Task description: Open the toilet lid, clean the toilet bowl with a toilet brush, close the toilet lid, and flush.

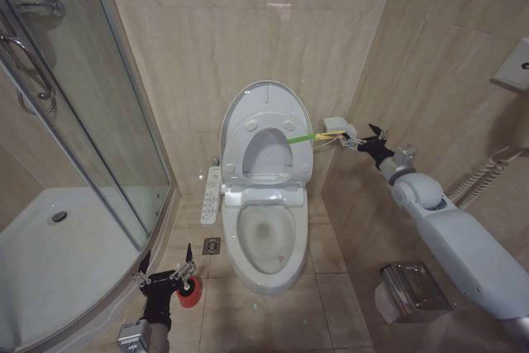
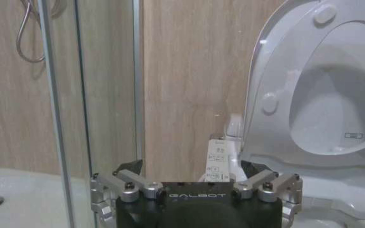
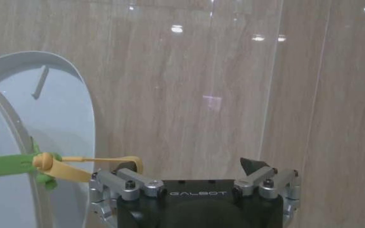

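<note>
- Glossy white plastic oval toilet lid point(image 1: 266, 134) stands upright against the wall; white ceramic toilet bowl point(image 1: 266, 241) exposed.
- Right gripper point(image 1: 369, 141) fingers spread, just beside the lid's green-yellow band point(image 1: 312, 135).
- Left gripper point(image 1: 168, 274) fingers apart, hovering by the toilet brush's round red holder cup point(image 1: 191, 291); judged the nearer arm.

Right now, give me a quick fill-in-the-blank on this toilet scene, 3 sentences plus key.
1. The toilet lid stands ____ against the wall.
2. The right gripper hovers beside the lid's green-yellow band, its jaws ____.
3. The left gripper hangs low, next to the toilet brush's ____ holder cup.

Missing words: raised (open); open; red
</note>
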You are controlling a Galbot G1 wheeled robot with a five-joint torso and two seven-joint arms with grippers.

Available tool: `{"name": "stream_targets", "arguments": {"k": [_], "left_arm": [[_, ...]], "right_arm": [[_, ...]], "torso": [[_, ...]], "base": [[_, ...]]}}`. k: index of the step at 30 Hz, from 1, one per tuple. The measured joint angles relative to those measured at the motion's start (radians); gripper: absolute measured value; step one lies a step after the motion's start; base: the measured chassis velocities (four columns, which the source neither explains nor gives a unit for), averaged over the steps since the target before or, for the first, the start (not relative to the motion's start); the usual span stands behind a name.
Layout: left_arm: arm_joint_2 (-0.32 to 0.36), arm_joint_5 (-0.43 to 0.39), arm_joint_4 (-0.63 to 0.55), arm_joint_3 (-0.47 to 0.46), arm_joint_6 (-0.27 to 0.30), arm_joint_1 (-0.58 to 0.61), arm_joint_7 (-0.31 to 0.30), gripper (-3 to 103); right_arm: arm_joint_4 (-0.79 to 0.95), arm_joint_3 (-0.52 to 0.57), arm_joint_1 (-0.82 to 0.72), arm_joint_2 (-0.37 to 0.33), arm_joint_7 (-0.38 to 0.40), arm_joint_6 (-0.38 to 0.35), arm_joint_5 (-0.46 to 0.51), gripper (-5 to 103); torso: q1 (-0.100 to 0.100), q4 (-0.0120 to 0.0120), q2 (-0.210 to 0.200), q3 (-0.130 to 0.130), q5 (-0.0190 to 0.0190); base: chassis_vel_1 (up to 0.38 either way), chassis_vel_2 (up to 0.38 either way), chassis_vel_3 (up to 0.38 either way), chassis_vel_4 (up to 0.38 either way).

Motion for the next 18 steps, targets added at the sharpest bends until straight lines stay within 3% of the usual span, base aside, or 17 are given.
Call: {"name": "stream_targets", "arguments": {"k": [5,10,18], "left_arm": [[0.0,0.0,0.0,0.0,0.0,0.0,0.0,100],[0.0,0.0,0.0,0.0,0.0,0.0,0.0,100],[0.0,0.0,0.0,0.0,0.0,0.0,0.0,100]], "right_arm": [[0.023,-0.018,0.012,0.008,0.024,-0.017,0.004,100],[0.008,-0.104,0.098,0.046,0.08,-0.046,0.004,100],[-0.094,-0.245,0.282,0.154,0.178,-0.074,-0.004,100]], "torso": [[0.0,-0.0003,0.0,0.0,0.0],[0.0,-0.0005,0.0,0.0,-0.0001],[0.0,0.0,0.0,0.0,-0.0003]], "base": [[0.0,0.0,0.0,0.0],[0.0,0.0,0.0,0.0],[0.0,0.0,0.0,0.0]]}}
